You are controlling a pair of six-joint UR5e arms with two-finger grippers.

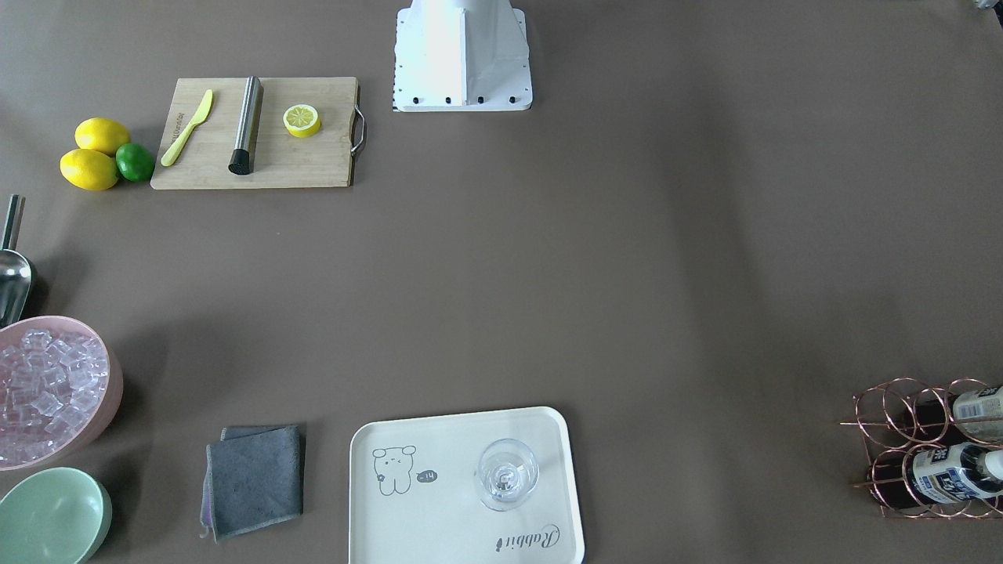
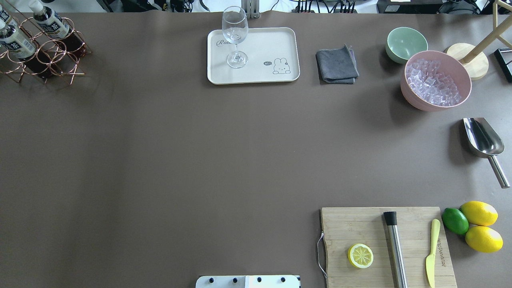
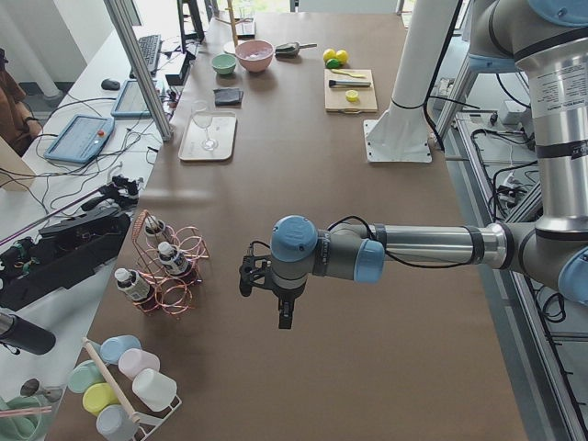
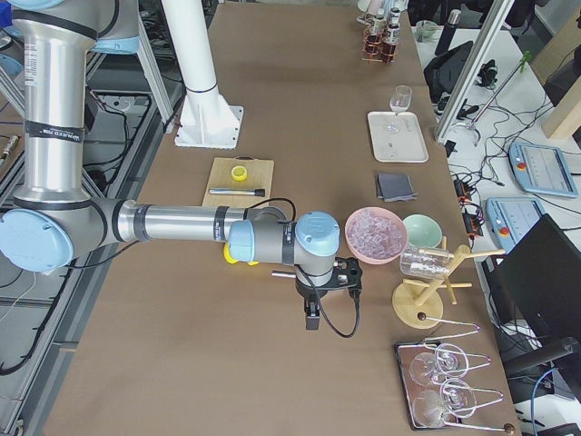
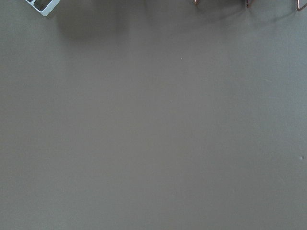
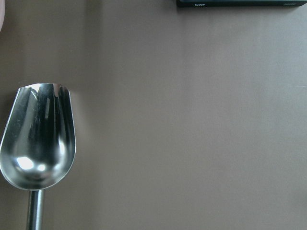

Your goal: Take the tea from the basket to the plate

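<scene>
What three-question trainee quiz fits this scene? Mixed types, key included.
1. True or false: the stemmed glass stands on the plate.
2. How many tea bottles sit in the basket, going by the exterior left view? A one, B three, C five.
3. Short answer: what fills the pink bowl?

Key: 1 true. 2 B. 3 ice cubes.

Tea bottles (image 2: 16,42) tilted in basket (image 2: 45,53), plate (image 2: 258,46) well apart.
</scene>
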